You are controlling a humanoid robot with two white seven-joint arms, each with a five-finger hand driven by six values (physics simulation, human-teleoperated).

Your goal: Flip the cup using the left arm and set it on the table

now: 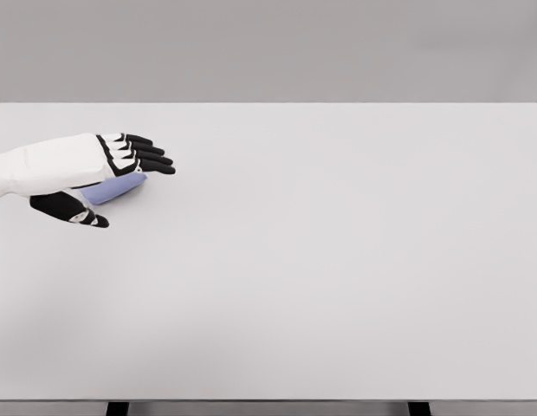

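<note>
Even, soft light fills my view; the white table [338,260] shows no glare, only faint shadow, edges slightly soft.

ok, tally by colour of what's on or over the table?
Light blue: 1, the cup, mostly hidden under the hand
White and black: 1, the left hand
Total: 2, over the white table

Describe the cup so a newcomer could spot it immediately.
Start at the white rectangular table and go to its far left side, where the left hand reaches in. The pale blue cup shows between thumb and fingers, the only coloured thing there.
</note>
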